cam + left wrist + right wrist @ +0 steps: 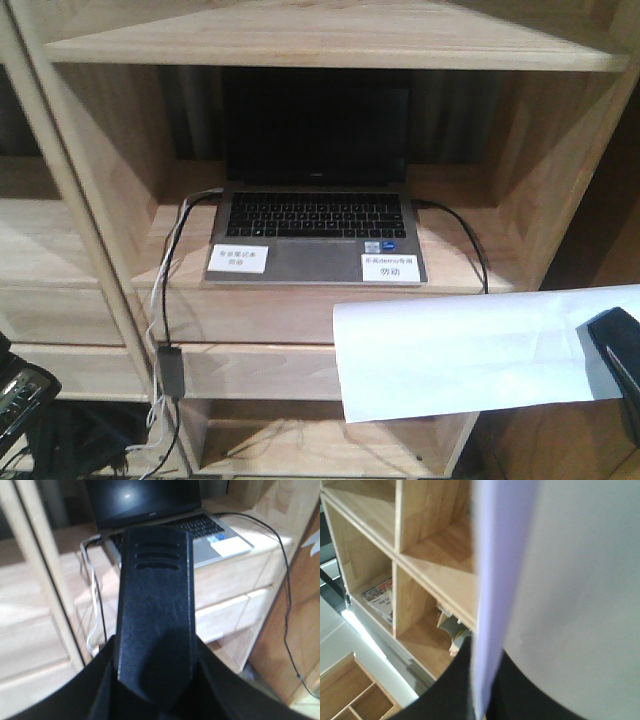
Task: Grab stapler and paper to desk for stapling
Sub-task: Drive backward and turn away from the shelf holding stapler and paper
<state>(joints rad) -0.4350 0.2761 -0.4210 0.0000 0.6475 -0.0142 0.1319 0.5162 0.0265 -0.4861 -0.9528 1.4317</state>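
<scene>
In the left wrist view the black stapler (155,605) fills the middle of the picture, pointing away toward the shelves, and my left gripper (155,680) is shut on its rear end. That gripper (20,395) shows only as a dark shape at the bottom left of the front view. A white, slightly creased paper (460,350) hangs in the air in front of the shelf at the right, with my right gripper (618,350) shut on its right edge. In the right wrist view the paper (570,580) stands edge-on between the right gripper (480,690) fingers. The desk is out of view.
An open laptop (315,215) with two white labels sits in the light-wood shelving unit (80,200) straight ahead. Cables (165,300) hang off the shelf's left side down to a power adapter (170,370). Lower compartments hold a magazine (380,597) and small items.
</scene>
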